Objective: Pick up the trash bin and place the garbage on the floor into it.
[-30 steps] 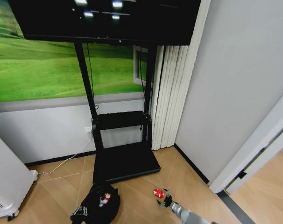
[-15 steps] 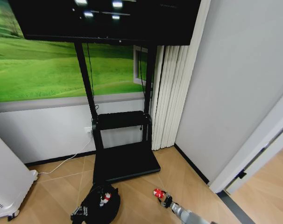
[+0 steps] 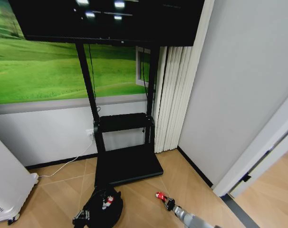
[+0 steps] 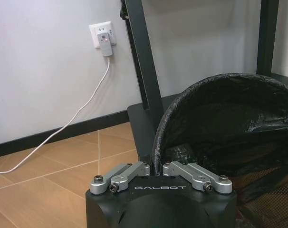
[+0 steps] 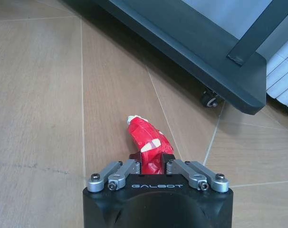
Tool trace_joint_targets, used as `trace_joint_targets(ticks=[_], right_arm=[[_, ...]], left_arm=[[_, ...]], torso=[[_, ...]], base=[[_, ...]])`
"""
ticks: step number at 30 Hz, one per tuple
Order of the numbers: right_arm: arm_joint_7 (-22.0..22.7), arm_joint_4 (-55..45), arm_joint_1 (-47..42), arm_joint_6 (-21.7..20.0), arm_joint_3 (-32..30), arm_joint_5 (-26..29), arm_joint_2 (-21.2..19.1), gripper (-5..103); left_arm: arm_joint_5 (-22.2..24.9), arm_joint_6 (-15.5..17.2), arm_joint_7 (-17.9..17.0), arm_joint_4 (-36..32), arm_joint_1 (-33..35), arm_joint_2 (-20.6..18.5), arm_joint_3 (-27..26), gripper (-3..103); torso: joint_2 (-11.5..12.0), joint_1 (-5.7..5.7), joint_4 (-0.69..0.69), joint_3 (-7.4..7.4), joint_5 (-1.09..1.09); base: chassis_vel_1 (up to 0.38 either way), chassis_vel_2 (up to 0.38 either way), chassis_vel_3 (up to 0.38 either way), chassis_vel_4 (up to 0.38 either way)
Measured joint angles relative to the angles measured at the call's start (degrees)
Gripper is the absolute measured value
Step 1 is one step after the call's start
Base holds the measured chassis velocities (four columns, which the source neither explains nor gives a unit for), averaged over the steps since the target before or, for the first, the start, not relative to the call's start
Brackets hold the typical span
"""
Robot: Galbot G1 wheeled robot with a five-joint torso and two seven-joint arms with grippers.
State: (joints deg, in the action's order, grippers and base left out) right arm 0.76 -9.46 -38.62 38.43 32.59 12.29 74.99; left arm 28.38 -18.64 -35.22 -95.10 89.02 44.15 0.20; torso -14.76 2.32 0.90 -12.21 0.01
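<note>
Head view: a TV stand (image 3: 127, 161) rises at the far wall, and near its base the trash bin (image 3: 102, 209) sits low on the left, one red-and-white piece (image 3: 107, 201) inside it. The left gripper (image 4: 156, 167) is clamped on the bin's rim. To the right, the right arm reaches low over the floor (image 5: 39, 95), its gripper (image 5: 153, 164) pinching one red-and-white wrapper (image 5: 146, 142), long axis pointing away toward the stand.

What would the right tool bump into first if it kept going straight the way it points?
Holding a crumpled red-and-white wrapper, the right tool points down at the tan wooden floor; probably that wrapper touches the floor first, though depth is unclear.
</note>
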Motion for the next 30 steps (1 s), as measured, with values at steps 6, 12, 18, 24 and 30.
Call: trace_joint_targets(ticks=[6, 12, 18, 24, 30], right_arm=[[0.03, -2.61, -0.1, 2.42, -0.62, 0.61, -1.92, 20], [0.48, -6.4, -0.91, 6.02, -2.08, -1.0, -5.11, 20], [2.15, -13.89, -3.42, 7.37, -5.53, -2.78, -10.98, 20], [3.92, -20.46, -4.88, 7.5, -8.23, -3.92, -15.91, 20], [5.8, -28.95, -6.5, 7.54, -10.3, -3.85, -20.53, 20]], left_arm=[[-0.04, 0.28, -0.64, -0.68, -0.05, -0.35, -0.17, 7], [-0.14, 1.0, -1.8, -2.76, -0.13, -0.67, -0.24, 7], [-0.51, 1.21, -2.15, -3.78, 0.77, -0.37, -0.84, 7], [-0.54, 1.46, -2.31, -5.46, 1.56, -0.66, -2.03, 7], [0.7, 2.26, -3.21, -7.7, 1.01, -1.68, -2.87, 7]], torso=[[0.0, 0.0, 0.0, 0.0, 0.0], [0.0, 0.0, 0.0, 0.0, 0.0], [0.0, 0.0, 0.01, 0.0, 0.0], [0.0, 0.0, -0.01, 0.0, 0.01], [-0.01, 0.0, 0.0, 0.0, 0.0]], base=[[0.0, 0.0, 0.0, 0.0], [0.0, 0.0, 0.0, 0.0], [0.0, 0.0, 0.0, 0.0], [0.0, 0.0, 0.0, 0.0], [0.0, 0.0, 0.0, 0.0]])
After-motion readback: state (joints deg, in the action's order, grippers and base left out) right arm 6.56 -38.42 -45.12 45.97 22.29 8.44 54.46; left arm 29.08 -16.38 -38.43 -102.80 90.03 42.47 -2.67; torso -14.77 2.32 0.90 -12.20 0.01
